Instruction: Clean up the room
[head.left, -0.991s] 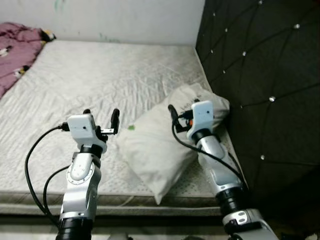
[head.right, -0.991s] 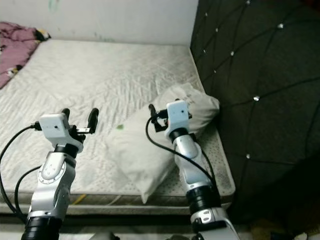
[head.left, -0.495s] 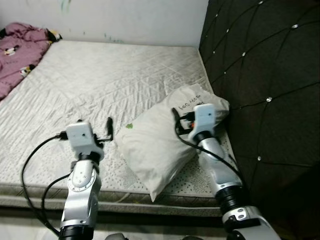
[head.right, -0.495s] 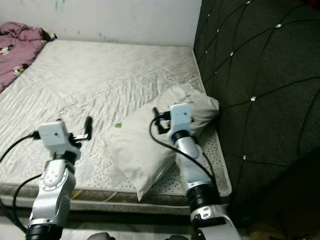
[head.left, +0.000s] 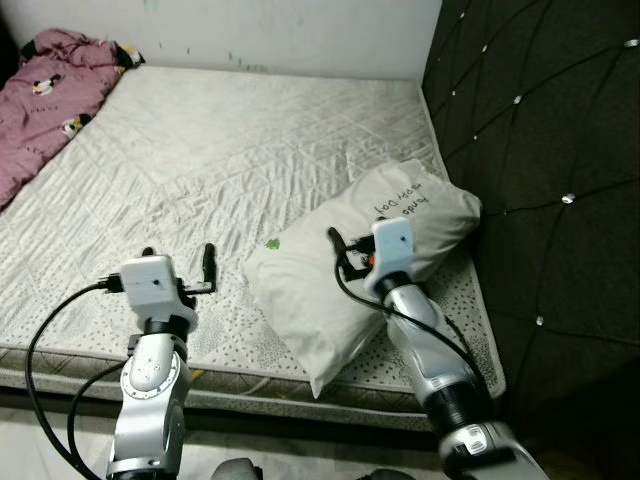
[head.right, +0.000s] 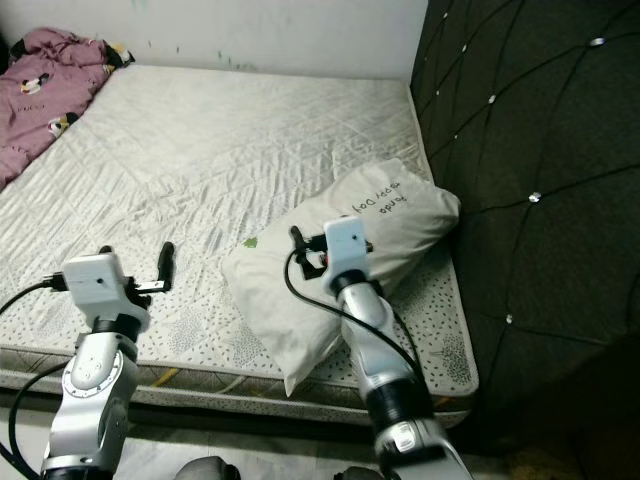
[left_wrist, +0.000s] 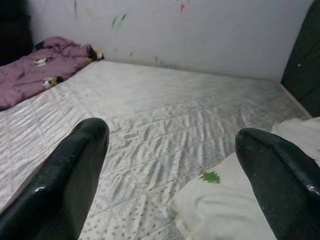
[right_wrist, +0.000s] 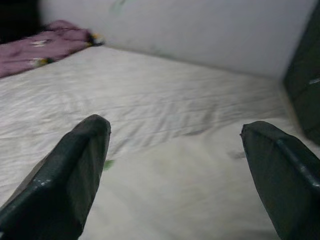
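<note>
A white pillow (head.left: 305, 295) with dark lettering and a small green mark lies askew on the bare quilted mattress (head.left: 250, 140), near its front right corner and close to the headboard. My right gripper (head.left: 343, 254) hovers just over the pillow's middle, open, with nothing between its fingers (right_wrist: 75, 175). My left gripper (head.left: 178, 257) is open too, held low over the mattress to the left of the pillow, whose corner (left_wrist: 220, 210) lies just ahead of it. A crumpled purple blanket (head.left: 45, 105) with cartoon prints lies at the bed's far left.
A black tufted headboard (head.left: 540, 150) rises along the bed's right side. A pale wall (head.left: 280, 30) closes the far end. The mattress's front edge (head.left: 60, 358) runs just before my arms.
The camera has shifted, bringing more of the purple blanket into view. My left gripper sits lower over the mattress. The right gripper stays over the pillow; both remain open.
</note>
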